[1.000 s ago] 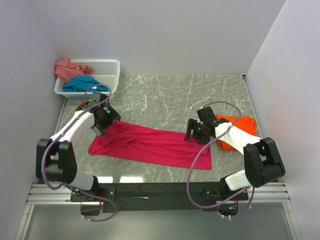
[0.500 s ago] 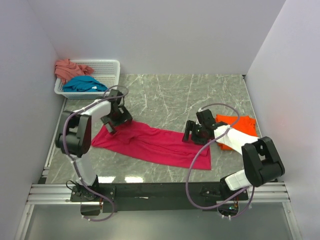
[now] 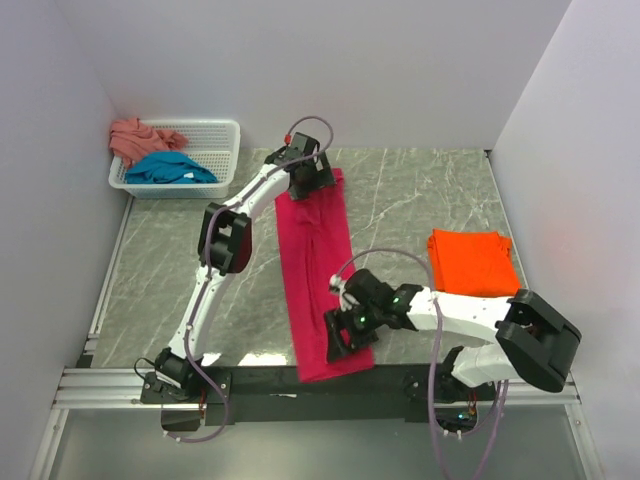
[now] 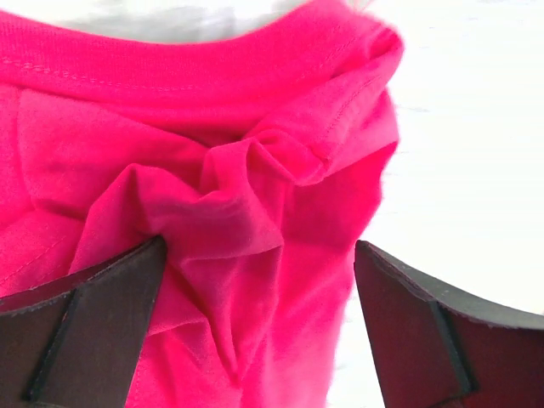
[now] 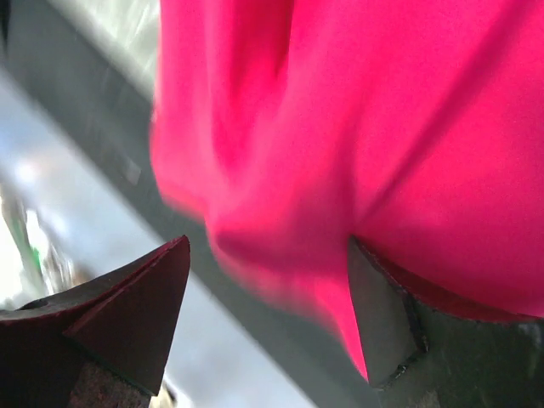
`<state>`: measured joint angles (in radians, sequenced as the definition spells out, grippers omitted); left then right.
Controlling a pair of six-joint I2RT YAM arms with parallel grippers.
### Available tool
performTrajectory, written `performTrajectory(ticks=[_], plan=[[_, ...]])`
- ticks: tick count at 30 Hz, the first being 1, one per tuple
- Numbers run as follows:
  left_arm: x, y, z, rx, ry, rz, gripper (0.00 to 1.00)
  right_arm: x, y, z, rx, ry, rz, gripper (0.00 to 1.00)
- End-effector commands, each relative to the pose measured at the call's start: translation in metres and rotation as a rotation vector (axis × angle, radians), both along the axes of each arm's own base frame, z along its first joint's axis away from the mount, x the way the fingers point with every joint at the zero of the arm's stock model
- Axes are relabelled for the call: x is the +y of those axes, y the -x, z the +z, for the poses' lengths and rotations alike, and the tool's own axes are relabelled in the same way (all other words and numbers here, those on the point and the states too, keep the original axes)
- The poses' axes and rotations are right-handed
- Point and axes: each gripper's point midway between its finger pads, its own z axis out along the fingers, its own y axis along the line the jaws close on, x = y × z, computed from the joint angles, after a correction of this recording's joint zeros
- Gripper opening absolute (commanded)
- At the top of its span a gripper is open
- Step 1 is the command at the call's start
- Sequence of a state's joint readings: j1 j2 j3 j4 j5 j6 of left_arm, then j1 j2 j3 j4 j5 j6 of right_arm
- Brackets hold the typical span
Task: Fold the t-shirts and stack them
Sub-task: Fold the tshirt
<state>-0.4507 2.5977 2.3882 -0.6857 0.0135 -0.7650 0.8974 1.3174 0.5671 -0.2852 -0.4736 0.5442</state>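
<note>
Top view: magenta-red cloth t-shirt [image 3: 318, 270] lies on the grey marbled counter [image 3: 410, 200] as one long narrow strip. It runs from the far middle toward the near edge, and its near end reaches the dark rail at the front.

Left arm [image 3: 255, 190] is stretched to the strip's far end. Left wrist view: left fingers [image 4: 85, 331] are spread wide, with a crumpled bunch of magenta cloth and a stitched hem between them. One finger touches a fold and the other stands clear, over a washed-out white background. No pinch is visible.

Right arm [image 3: 450, 310] reaches to the strip's near end. Right wrist view: right fingers [image 5: 119, 314] are also spread, with a gap on one side, while cloth hangs against the other finger and leaves its upper edge uncovered. This frame is blurred, so seams and the cloth edge are unreadable.

Bright orange t-shirt [image 3: 470, 262] lies folded flat at the right of the counter, its near edge hidden by the right arm.

White plastic mesh basket [image 3: 218, 140] sits in the far left corner. It holds a teal t-shirt [image 3: 168, 170] and a salmon-pink t-shirt [image 3: 138, 137], both crumpled; the pink one spills over the rim.
</note>
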Motion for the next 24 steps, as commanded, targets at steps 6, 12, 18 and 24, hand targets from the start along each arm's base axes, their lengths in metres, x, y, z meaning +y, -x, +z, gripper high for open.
performTrajectory(ticks=[6,12,18,24], plan=[[-0.032,-0.033,0.01,-0.14,0.173,0.004,0.99,0.013,0.012,0.045,-0.118,-0.065,0.158,0.81],[-0.032,-0.066,0.099,-0.389,0.198,0.018,0.99,0.007,-0.041,0.079,-0.242,-0.073,-0.006,0.82],[-0.013,-0.056,0.182,-0.524,0.174,0.036,0.99,-0.026,-0.135,0.13,-0.401,-0.092,-0.332,0.82],[0.019,-0.021,0.178,-0.447,0.037,0.029,0.99,-0.024,-0.182,0.133,-0.383,-0.108,-0.477,0.82]])
